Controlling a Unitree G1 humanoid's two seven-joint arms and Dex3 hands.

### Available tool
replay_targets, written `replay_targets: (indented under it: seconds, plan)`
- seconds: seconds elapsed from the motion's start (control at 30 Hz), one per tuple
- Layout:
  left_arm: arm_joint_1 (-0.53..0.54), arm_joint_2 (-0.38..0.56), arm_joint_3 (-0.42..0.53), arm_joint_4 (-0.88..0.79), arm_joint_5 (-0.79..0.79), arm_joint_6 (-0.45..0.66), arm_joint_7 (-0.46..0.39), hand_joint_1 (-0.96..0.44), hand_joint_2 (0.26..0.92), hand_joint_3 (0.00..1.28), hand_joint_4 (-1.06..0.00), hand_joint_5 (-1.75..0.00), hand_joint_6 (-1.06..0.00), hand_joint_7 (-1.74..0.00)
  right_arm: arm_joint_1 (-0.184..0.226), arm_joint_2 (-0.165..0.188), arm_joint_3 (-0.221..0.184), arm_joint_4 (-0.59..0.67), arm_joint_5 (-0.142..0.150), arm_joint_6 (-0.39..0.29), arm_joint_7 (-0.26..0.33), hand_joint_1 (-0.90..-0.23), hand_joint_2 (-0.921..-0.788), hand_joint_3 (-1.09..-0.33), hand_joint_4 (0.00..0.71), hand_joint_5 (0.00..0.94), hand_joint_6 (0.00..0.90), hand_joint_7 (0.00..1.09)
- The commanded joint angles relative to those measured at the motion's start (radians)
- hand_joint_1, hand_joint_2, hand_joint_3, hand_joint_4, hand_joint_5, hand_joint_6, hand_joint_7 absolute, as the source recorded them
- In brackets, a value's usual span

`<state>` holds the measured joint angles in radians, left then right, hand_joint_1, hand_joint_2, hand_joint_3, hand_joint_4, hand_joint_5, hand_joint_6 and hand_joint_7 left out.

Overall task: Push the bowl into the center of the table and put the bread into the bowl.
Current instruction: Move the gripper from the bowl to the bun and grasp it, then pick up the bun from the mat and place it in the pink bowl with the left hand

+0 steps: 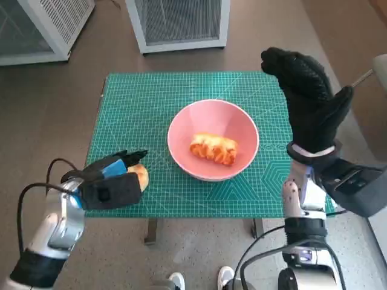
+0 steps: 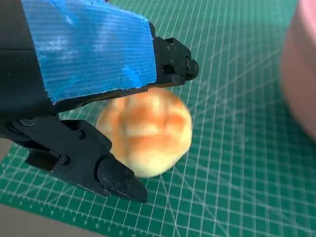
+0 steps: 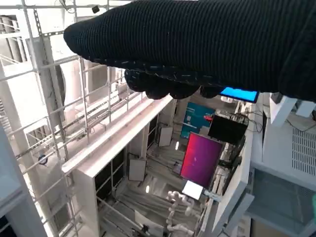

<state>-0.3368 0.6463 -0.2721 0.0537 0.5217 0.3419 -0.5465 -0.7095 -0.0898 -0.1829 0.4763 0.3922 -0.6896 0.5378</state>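
From the head view, the surface [image 1: 121, 109] wears a green cutting mat over a brown floor [image 1: 54, 103], with two white grilled cabinets [image 1: 181, 24] beyond; one pink bowl [image 1: 213, 139] sits near its middle holding one glazed bread [image 1: 213, 148], and the right robot hand [image 1: 308, 96] is raised with fingers spread, holding nothing. The left wrist view shows the left robot hand [image 2: 94, 98] gripping a second, round bread [image 2: 148, 131] just above the mat. The right wrist view shows only the glove and a hall of scaffolding.

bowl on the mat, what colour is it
Pink; the bowl shows best in the head view, with a bread piece inside.
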Motion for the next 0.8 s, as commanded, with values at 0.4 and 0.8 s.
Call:
replay_targets:
  seconds: [0.4, 0.8]
  plan:
    - [-0.034, -0.051, -0.068, 0.077, 0.107, 0.060, 0.059, 0.04, 0.801, 0.03, -0.37, -0.03, -0.46, -0.07, 0.020, -0.005, -0.002, 0.008, 0.005, 0.017, 0.008, -0.494, -0.921, -0.493, 0.288, 0.002, 0.087, 0.50]
    - [0.034, -0.016, 0.082, -0.091, 0.039, -0.114, 0.214, 0.00, 0.916, 0.06, -0.74, -1.07, -0.61, -1.16, 0.018, -0.004, 0.000, 0.005, 0.005, 0.023, 0.008, -0.486, -0.921, -0.496, 0.287, 0.001, 0.088, 0.50]
